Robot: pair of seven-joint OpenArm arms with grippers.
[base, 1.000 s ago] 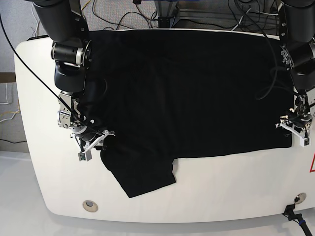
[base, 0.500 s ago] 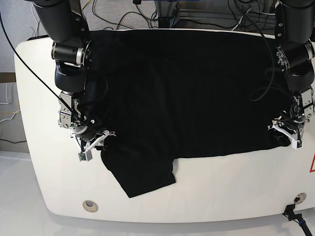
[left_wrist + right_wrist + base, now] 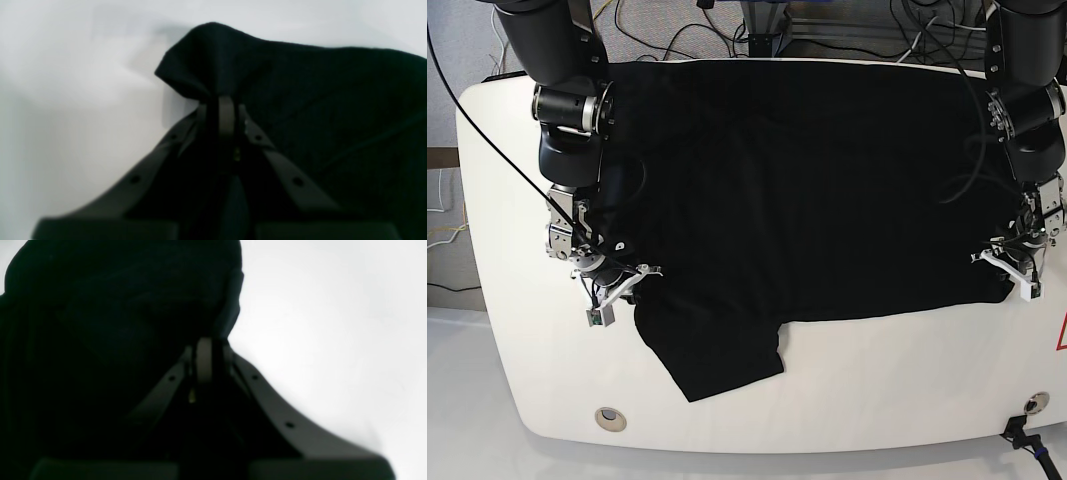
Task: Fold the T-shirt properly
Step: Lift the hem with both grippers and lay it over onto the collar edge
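Note:
The black T-shirt (image 3: 807, 190) lies spread on the white table, plain side up, with one sleeve (image 3: 717, 350) sticking out toward the front edge. At its right hem corner, my left gripper (image 3: 1010, 272) is shut on the fabric. The left wrist view shows the left gripper (image 3: 223, 103) pinching a raised fold of the T-shirt (image 3: 317, 100). My right gripper (image 3: 619, 288) is shut on the shirt's left edge, just above the sleeve. In the right wrist view the right gripper (image 3: 208, 343) is closed on the dark T-shirt (image 3: 116, 306).
The white table (image 3: 877, 390) has a round hole near the front left (image 3: 609, 417) and another at the front right (image 3: 1033, 405). Cables (image 3: 677, 30) hang behind the far edge. A red mark (image 3: 1061, 335) sits at the right edge.
Both grippers have closed on the fabric. The left gripper moved slightly inward onto the shirt's right corner, which now bunches up. The right arm stayed in place.

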